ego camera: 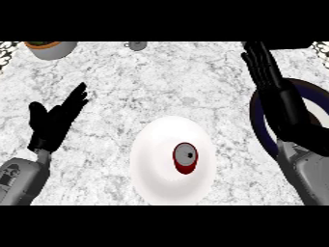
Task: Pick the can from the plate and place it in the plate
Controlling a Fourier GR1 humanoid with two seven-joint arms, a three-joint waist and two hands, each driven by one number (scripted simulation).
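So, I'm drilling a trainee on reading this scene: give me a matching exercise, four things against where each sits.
Things:
1. can
2. dark blue plate
3. left hand
4. pot

Places:
A. far left corner of the counter
B. on the white plate
C. left side, open, fingers up
D. right edge, under the right hand

Pairs: 1-B, 2-D, 3-C, 4-A

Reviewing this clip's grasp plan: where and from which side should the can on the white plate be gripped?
Probably round the can's side wall, coming from above and the right. It stands upright on the white plate, grey top showing, red side below, with bare plate all round it. The right hand is the nearer to that side.
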